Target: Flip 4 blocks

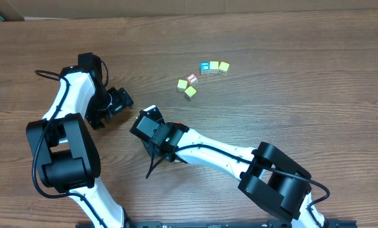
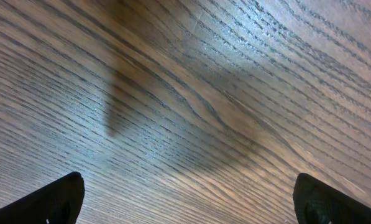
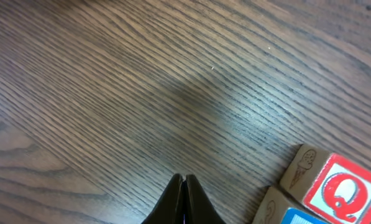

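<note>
In the right wrist view, a wooden block with a red-framed "Q" [image 3: 342,190] lies at the lower right. A blue-faced block [image 3: 300,218] touches it and is cut off by the frame edge. My right gripper [image 3: 184,190] is shut on nothing, its tips over bare wood to the left of these two blocks. From overhead, the right gripper [image 1: 148,115] and its arm cover those blocks, and only a red speck [image 1: 178,125] shows at the arm's edge. The left gripper [image 1: 122,99] is wide open over bare table. Its fingertips [image 2: 54,200] show at the bottom corners of the left wrist view. The other blocks are in plain view.
A loose cluster of small cubes lies at the back, right of centre: a blue-faced cube [image 1: 205,66], two yellow cubes [image 1: 218,66] beside it, a red-faced cube [image 1: 192,79], and two more yellow cubes [image 1: 186,88]. The table's far edge [image 1: 176,16] runs behind them.
</note>
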